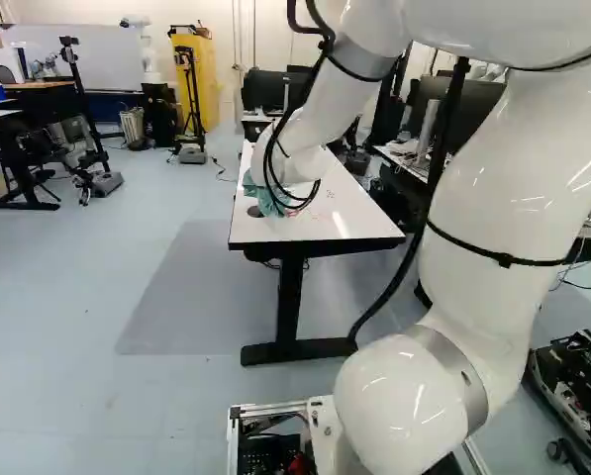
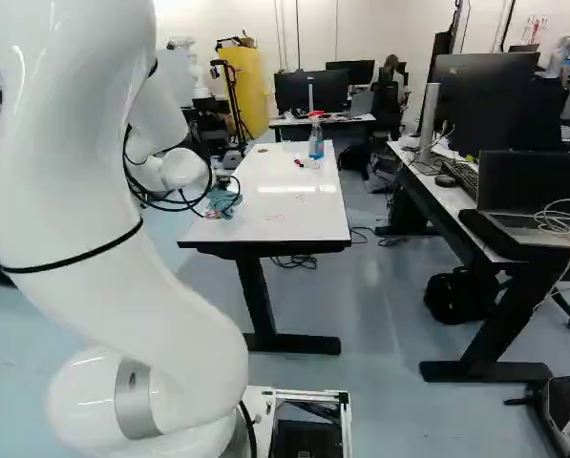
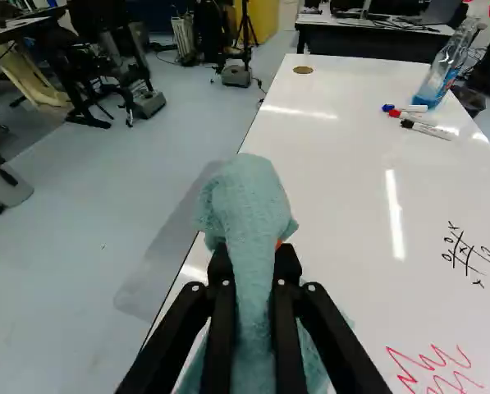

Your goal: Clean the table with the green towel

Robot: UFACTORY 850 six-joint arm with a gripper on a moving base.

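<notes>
In the right base view my gripper [image 2: 212, 203], partly hidden by arm and cables, is at the left edge of the white table [image 2: 286, 227] with the green towel [image 2: 225, 199]. The wrist view shows the gripper [image 3: 254, 256] shut on the bunched, pale green towel [image 3: 248, 193], which sticks out ahead of the fingers and hangs beneath them. Black grid marks [image 3: 466, 253] and red zigzag scribbles [image 3: 433, 369] are on the table to one side of the gripper. Whether the towel presses on the tabletop, I cannot tell.
A spray bottle [image 3: 448, 70] with blue liquid stands near the table's far end, with several markers [image 3: 419, 121] lying beside it. A desk with a laptop [image 2: 530, 196] is right of the table. Tripods and another robot [image 1: 148, 49] are farther back.
</notes>
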